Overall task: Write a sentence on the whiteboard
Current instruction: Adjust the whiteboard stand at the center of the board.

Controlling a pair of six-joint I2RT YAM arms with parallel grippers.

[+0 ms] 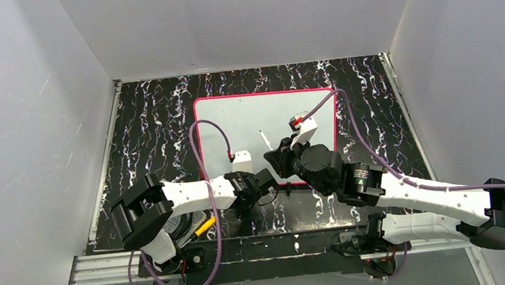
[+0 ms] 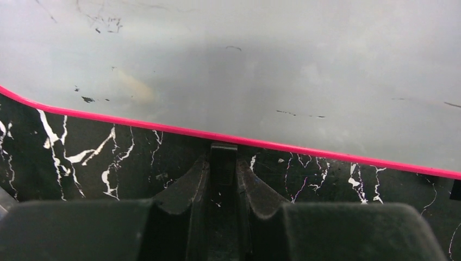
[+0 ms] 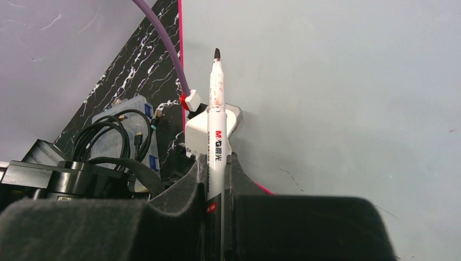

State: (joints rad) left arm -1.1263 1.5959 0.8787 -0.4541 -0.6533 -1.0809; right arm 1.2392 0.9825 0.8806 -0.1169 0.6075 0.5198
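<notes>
Whiteboard (image 1: 248,122), glossy white, faintly smudged, pink-red framed, lies flat on the table (image 1: 150,124) toward its far edge. Right gripper (image 3: 216,163) clamps an uncapped marker (image 3: 217,109); left gripper (image 2: 223,163) is closed on a small black tab.

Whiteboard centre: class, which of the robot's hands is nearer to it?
Right. The right hand holds a marker over the whiteboard, tip near its middle; the left hand sits at the near frame, off the white face.

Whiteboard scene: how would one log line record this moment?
right gripper shut on marker | left gripper shut on black tab by whiteboard edge | no sentence yet
</notes>
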